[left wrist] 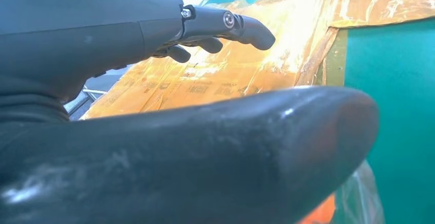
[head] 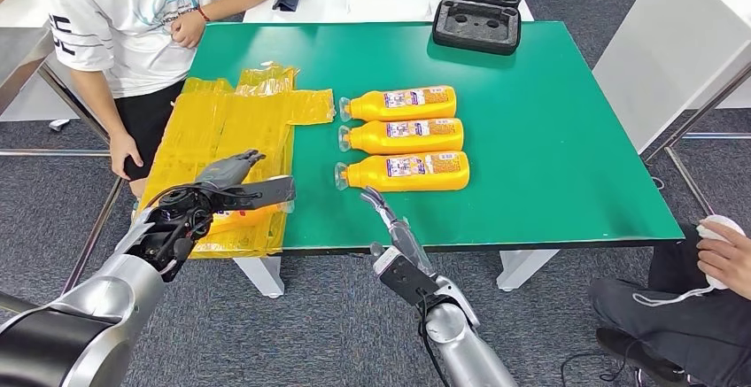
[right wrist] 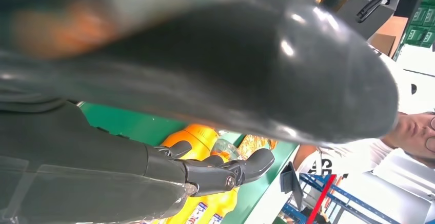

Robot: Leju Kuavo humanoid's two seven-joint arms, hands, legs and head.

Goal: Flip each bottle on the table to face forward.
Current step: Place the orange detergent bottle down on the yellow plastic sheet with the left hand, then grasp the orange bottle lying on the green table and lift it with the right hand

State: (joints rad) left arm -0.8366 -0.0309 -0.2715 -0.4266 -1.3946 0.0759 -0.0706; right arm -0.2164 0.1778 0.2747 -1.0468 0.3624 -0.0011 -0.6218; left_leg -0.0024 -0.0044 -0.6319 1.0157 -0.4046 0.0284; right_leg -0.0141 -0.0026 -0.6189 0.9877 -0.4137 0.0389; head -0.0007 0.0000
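Three orange bottles lie side by side on the green table (head: 549,139), caps to the left and labels up: the far bottle (head: 403,102), the middle bottle (head: 407,135) and the near bottle (head: 409,171). My right hand (head: 391,226) hovers at the table's front edge just short of the near bottle's cap, fingers stretched out and holding nothing. In the right wrist view the bottles (right wrist: 197,137) show past its fingers (right wrist: 225,175). My left hand (head: 235,188) hangs over the yellow plastic bags (head: 226,121), fingers apart and holding nothing. Something orange (head: 232,220) lies under it.
A black foam-lined case (head: 476,11) stands open at the table's far edge. A person in a white shirt (head: 124,24) stands at the far left corner. Another person's hand (head: 722,254) holding something white is at the right. A white table (head: 682,42) stands to the right.
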